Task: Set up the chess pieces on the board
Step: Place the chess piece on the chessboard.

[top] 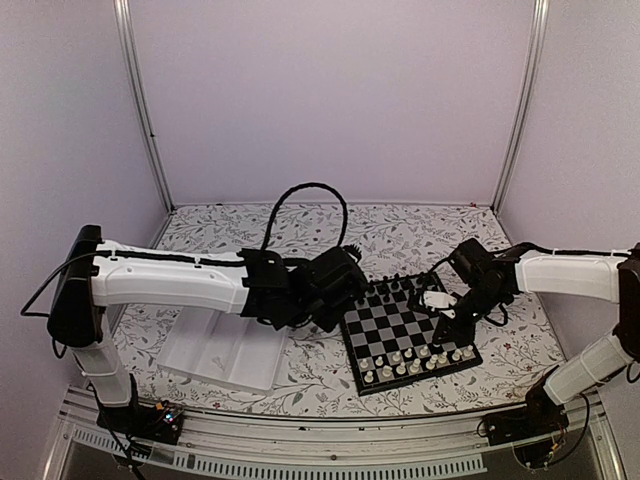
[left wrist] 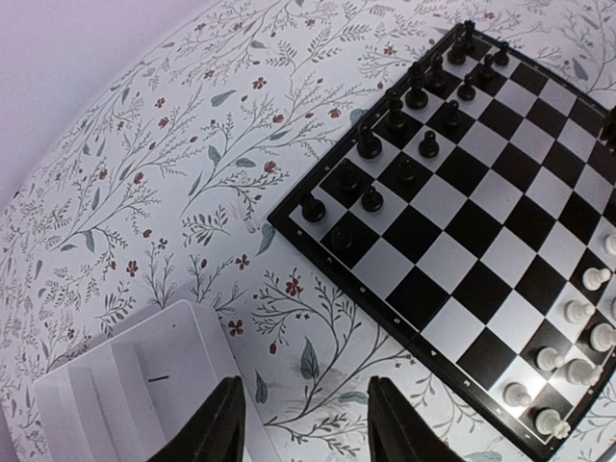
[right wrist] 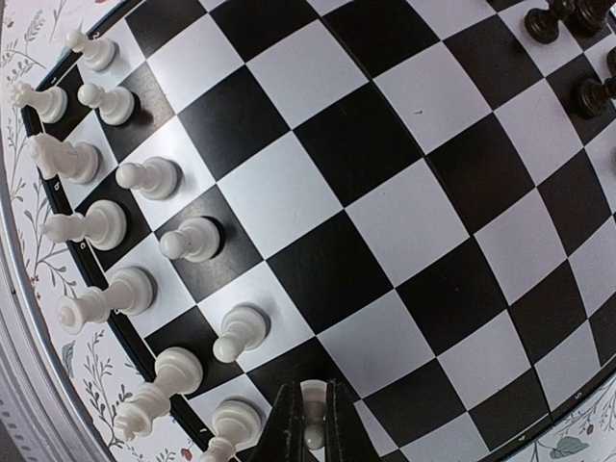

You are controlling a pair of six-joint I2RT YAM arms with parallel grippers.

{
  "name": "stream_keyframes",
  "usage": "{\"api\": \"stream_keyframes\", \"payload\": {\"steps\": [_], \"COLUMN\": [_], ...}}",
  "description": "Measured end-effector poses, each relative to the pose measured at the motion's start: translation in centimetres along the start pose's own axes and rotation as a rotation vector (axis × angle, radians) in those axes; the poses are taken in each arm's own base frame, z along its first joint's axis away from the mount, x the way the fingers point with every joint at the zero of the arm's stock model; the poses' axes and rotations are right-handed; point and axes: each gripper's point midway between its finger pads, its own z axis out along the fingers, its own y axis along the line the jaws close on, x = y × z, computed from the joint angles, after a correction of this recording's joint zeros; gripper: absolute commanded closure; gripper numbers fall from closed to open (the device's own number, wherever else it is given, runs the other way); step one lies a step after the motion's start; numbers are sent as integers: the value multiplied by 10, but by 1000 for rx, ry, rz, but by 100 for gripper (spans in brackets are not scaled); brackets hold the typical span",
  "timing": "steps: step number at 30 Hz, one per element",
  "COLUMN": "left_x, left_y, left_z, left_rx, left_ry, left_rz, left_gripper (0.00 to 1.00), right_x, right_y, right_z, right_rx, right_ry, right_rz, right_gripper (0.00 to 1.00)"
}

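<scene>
L claw released, over table btw tray & board edge | R claw grips white piece | board mid rows open

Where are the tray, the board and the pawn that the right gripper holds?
tray (top: 225,355): top view, its bare floor.
board (top: 397,328): top view, an empty middle square.
pawn (right wrist: 313,416): right wrist view, its stem.

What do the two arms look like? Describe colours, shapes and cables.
The left arm and right arm have smooth white tubular links with black joints and black wrist housings ending in slim black jaws. A thin black cable runs along the left arm's top, and a thicker black cable loop arches above its wrist.
</scene>
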Motion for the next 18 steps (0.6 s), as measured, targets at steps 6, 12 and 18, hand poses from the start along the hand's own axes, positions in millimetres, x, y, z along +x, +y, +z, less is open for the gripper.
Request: {"api": "stream_keyframes", "payload": {"steps": [6,12,18], "left_x": [2,4,6], "left_y": [3,4,4], "left_z": [1,5,7], "left_rx": [-7,-12,-12], "left_ry": [9,18,25], "left_rz": [-5,-9,-11], "left_gripper": [54,54,54], "right_x": [1,3,3], "right_y": [3,5,4], "right_z": [4,8,8], "right_rx": [-11,-20,-20], "right_ry": [10,20,20], "right_rz": [-5,-6,-4], "right_gripper": [93,87,79]}}
